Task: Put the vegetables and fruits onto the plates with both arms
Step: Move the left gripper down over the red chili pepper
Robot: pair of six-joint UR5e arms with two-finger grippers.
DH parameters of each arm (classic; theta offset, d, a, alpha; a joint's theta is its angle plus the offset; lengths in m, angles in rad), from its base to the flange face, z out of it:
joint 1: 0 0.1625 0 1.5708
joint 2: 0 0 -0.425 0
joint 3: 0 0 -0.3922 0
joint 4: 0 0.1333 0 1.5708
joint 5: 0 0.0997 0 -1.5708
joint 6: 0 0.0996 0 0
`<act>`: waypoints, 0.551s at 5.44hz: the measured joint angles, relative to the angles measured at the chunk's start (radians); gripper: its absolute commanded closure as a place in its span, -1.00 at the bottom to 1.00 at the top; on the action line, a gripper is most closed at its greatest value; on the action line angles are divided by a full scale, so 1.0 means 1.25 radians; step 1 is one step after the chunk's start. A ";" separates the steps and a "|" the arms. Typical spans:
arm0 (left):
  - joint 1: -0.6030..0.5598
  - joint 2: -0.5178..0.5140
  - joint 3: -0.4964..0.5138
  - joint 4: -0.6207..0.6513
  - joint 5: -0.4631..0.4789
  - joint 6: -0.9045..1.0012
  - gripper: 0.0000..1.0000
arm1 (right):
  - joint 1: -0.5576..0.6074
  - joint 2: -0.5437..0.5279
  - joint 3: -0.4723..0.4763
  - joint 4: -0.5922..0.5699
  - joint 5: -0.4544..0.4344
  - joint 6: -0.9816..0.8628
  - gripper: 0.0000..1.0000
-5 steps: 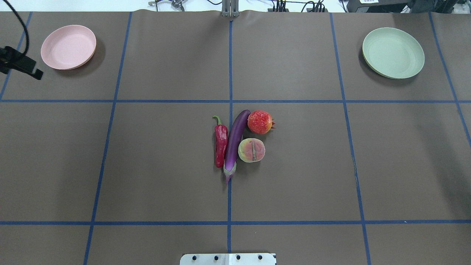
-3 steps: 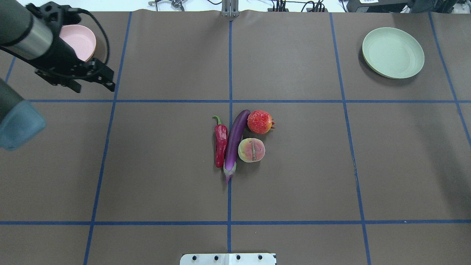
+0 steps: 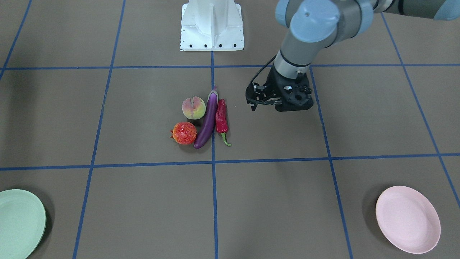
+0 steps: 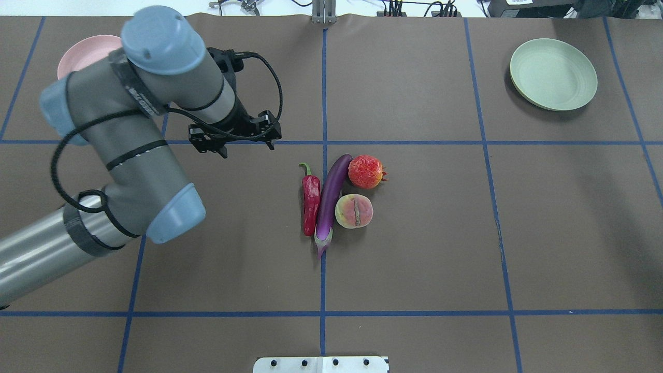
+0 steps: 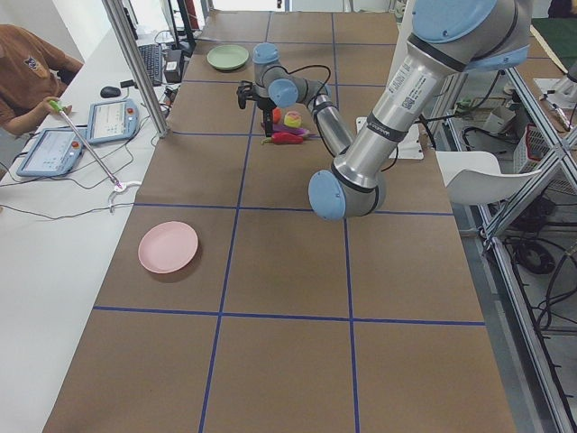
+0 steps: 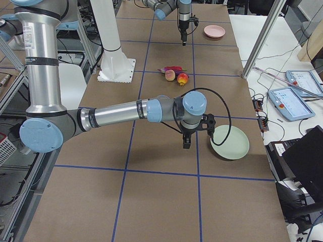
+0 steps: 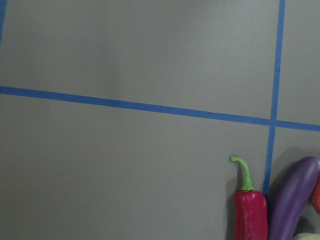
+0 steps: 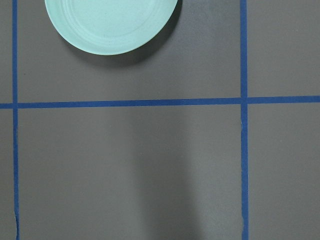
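L fingers (image 4: 223, 152) apart, empty, bare tabletop (image 4: 259, 207) betw. them & chili (image 4: 311, 199); R fingers (image 6: 185, 142): apart.

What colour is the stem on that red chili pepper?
Green, seen best on the chili pepper in the left wrist-mounted view.

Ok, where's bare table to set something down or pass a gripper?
Pink plate and green plate are both bare, with open table between each and the centre. Crowded: chili, eggplant, peach, pomegranate packed together; left gripper hangs near the chili.
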 measured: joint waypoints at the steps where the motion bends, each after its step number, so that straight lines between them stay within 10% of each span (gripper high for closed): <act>1: 0.047 -0.047 0.089 -0.061 0.044 -0.052 -0.99 | -0.013 0.009 -0.001 0.020 0.000 0.014 -1.00; 3: 0.092 -0.138 0.264 -0.139 0.096 -0.098 -0.94 | -0.027 0.013 -0.007 0.056 0.000 0.041 -1.00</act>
